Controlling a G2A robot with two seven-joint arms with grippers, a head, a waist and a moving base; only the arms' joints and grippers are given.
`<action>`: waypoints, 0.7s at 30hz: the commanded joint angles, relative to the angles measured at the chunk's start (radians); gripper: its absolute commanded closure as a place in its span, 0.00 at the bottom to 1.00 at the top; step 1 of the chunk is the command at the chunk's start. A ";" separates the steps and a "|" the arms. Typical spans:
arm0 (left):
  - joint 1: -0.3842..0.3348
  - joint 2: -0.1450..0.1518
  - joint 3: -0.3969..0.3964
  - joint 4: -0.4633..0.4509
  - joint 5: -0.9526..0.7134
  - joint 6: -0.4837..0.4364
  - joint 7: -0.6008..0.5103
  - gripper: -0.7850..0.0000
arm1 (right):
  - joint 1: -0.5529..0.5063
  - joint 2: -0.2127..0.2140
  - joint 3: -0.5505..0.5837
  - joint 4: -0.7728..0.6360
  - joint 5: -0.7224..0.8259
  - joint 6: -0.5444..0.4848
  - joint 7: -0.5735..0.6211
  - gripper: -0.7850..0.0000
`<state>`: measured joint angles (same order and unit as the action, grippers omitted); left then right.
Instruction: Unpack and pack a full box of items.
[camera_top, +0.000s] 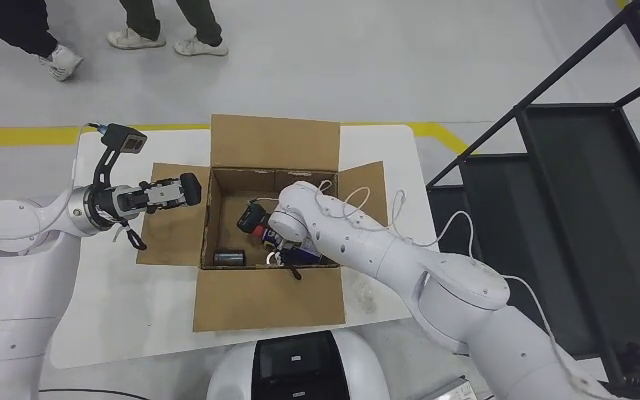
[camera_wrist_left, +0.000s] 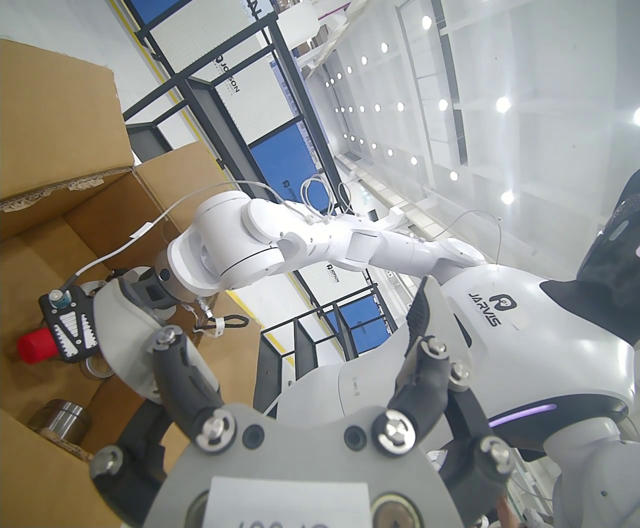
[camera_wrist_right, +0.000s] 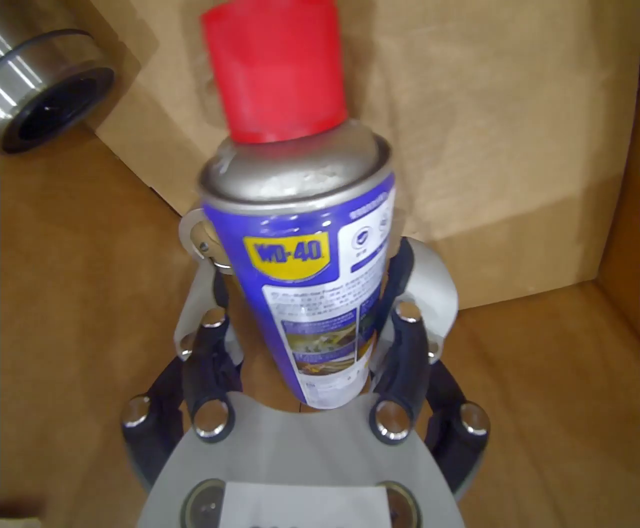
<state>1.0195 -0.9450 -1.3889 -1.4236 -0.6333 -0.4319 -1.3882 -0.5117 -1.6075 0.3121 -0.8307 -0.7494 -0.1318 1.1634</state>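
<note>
Blue and yellow under a red cap (camera_wrist_right: 272, 70), the spray can (camera_wrist_right: 305, 300) is sitting between the fingers of the right gripper (camera_wrist_right: 310, 255). The claw is closing on the can's body from both sides, still wider than the can. Claw and can are sitting low inside the cardboard box (camera_wrist_right: 500, 150); whether the can is touching the floor I cannot tell. Just past the cap, a steel cylinder (camera_wrist_right: 50, 110) is lying on its side near a corner of the box. Farther off, the left gripper (camera_top: 185, 188) is hovering over the box's left flap, jaws standing wide apart and holding nothing. The box is resting on a white table (camera_top: 100, 320).
</note>
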 joint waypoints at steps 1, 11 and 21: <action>0.000 0.000 0.000 0.000 0.000 0.000 0.000 0.00 | 0.002 -0.010 0.000 0.023 -0.001 -0.002 -0.007 0.69; 0.000 0.000 0.000 0.000 0.000 0.000 0.000 0.00 | 0.013 -0.016 0.035 0.014 -0.030 0.018 -0.030 1.00; 0.000 0.000 0.000 0.000 0.000 0.000 0.000 0.00 | -0.140 0.128 0.223 -0.380 -0.172 0.116 -0.073 1.00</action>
<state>1.0195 -0.9450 -1.3889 -1.4236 -0.6333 -0.4319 -1.3882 -0.6180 -1.5042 0.4992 -1.1362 -0.8883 -0.0340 1.0941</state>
